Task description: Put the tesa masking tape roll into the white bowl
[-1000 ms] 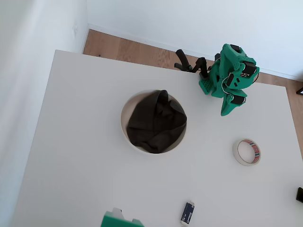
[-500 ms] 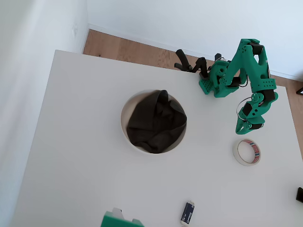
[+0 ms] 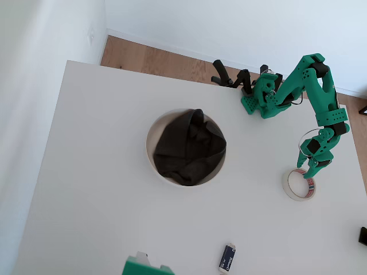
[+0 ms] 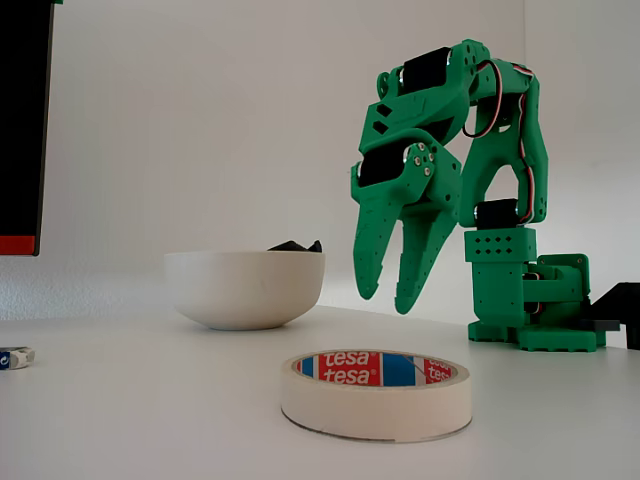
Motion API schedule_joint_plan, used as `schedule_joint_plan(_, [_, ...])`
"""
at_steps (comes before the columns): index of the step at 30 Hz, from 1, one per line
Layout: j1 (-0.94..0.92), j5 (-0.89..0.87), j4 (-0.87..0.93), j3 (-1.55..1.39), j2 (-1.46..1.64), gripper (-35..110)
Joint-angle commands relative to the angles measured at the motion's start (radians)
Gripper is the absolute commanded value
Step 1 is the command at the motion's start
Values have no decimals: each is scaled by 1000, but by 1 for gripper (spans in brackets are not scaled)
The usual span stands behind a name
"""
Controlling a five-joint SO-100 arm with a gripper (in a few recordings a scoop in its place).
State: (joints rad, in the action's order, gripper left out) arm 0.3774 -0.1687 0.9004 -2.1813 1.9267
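Note:
The tesa masking tape roll [image 3: 288,187] lies flat on the white table at the right; in the fixed view the tape roll [image 4: 375,396] shows its red and blue printed core. My green gripper [image 3: 313,169] hangs point-down just above the roll's far edge. The fixed view shows the gripper [image 4: 387,300] clear of the tape, its fingers a little apart and holding nothing. The white bowl [image 3: 150,150] stands mid-table to the left with a dark cloth [image 3: 189,148] inside. From the side, the bowl [image 4: 245,290] sits behind the tape.
The arm's base [image 3: 258,102] is fixed at the table's far edge beside black clamps [image 3: 229,77]. A small blue and white object [image 3: 227,258] and a green block [image 3: 146,267] lie near the front edge. A dark item [image 3: 363,236] sits at the right edge.
The arm has unfolded from its tucked pose near the base and swung out to the right, bringing the gripper down over the tape roll. Tape and bowl have not moved.

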Motion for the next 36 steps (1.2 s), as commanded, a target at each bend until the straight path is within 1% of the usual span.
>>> schedule_joint_plan(1, [17, -34, 6, 61, -8, 15])
schedule_joint_plan(12, [32, -83, 2, 60, -66, 15])
schedule_joint_plan(27, [135, -150, -37, 60, -158, 14])
schedule_joint_plan(36, [196, -184, -26, 66, -186, 13])
